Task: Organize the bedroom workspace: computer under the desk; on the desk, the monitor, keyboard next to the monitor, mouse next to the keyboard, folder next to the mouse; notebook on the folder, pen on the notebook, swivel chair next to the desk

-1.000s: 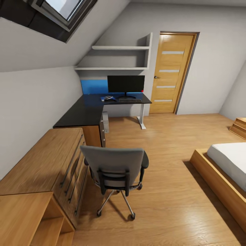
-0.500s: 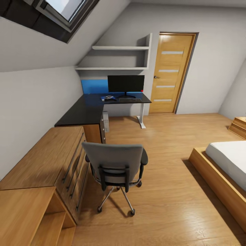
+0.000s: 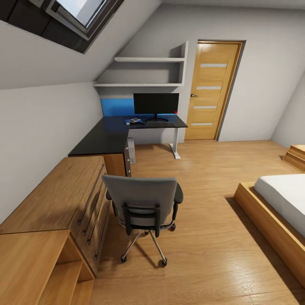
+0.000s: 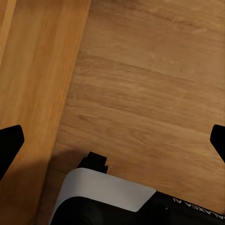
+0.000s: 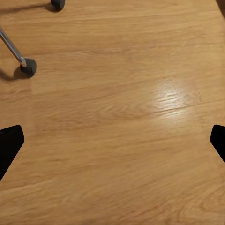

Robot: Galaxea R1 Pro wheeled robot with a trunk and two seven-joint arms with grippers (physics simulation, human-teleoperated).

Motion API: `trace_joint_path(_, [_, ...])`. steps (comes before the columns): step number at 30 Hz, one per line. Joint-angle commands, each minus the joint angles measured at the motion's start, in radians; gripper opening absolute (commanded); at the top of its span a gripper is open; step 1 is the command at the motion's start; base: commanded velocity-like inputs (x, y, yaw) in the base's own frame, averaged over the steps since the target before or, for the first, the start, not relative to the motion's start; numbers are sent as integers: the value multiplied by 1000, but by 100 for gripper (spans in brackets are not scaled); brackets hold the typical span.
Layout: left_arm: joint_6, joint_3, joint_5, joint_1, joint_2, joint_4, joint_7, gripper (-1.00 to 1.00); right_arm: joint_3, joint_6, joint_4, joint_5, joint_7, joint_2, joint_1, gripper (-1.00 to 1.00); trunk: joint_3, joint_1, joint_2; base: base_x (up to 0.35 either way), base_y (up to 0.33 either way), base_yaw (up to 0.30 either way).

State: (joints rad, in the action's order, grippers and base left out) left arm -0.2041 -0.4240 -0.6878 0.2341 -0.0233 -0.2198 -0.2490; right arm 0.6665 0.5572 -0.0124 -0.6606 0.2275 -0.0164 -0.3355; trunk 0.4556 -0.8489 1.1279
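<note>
**Op:** Any writing I can read? Just a strip of pale letters on the robot's black base [image 4: 140,206] in my left wrist view, cut off at the edge; I can't make out the word.

**Spotter:** And the claws?

**Op:** My left gripper [image 4: 112,140] is spread wide, holding nothing, over wood floor [image 4: 150,93]. My right gripper [image 5: 112,140] is just as wide apart, also holding nothing, with a caster [image 5: 28,67] of the chair nearby on the floor.

**Spotter:** Where's the work?

**Op:** Taking the desk [image 3: 123,133] as my landmark: the monitor [image 3: 156,104] stands on its far end, the keyboard [image 3: 161,124] lies just in front of the monitor, and something small sits left of the keyboard, too tiny to name. The computer [image 3: 131,151] is under the desk. The swivel chair [image 3: 142,207] stands well apart from the desk, back toward me, beside a wooden dresser [image 3: 59,199].
</note>
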Motion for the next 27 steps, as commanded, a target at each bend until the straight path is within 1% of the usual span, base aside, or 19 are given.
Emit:
trace_joint_path(1, [-4, -9, -7, 1, 0, -1, -6, 100, 8, 1, 0, -2, 7, 0, 0, 100, 1, 0, 1, 0, 0, 0])
trace_joint_path(11, [-7, -6, -10, 1, 2, -4, -8, 100, 7, 6, 0, -1, 7, 5, 0, 100, 1, 0, 1, 0, 0, 0])
trace_joint_path(19, [-6, -4, -12, 1, 1, -7, -12, 100, 9, 6, -2, -1, 7, 0, 0, 100, 1, 0, 1, 0, 0, 0])
trace_joint_path(21, [-6, -5, -12, 1, 0, -7, -14, 100, 9, 6, -2, -1, 7, 0, 0, 100, 7, -8, 15, 0, 0, 0])
trace_joint_path(23, [-1, -8, -12, 1, -12, -7, -16, 100, 8, 6, -4, -1, 7, -1, 0, 100, 14, -15, 29, 0, 0, 0])
trace_joint_path(24, [2, -10, -12, 1, -34, -20, -19, 100, 8, 6, -10, -3, 8, -1, 0, 100, 17, -19, 36, 0, 0, 0])
trace_joint_path(25, [3, -10, -11, 1, -36, -27, -19, 100, 8, 6, -10, -3, 8, -2, 0, 100, 20, -23, 43, 0, 0, 0])
trace_joint_path(27, [10, -10, -10, 1, -43, -73, -21, 100, 6, 5, -26, -5, 11, -2, 0, 100, 26, -31, 57, 0, 0, 0])
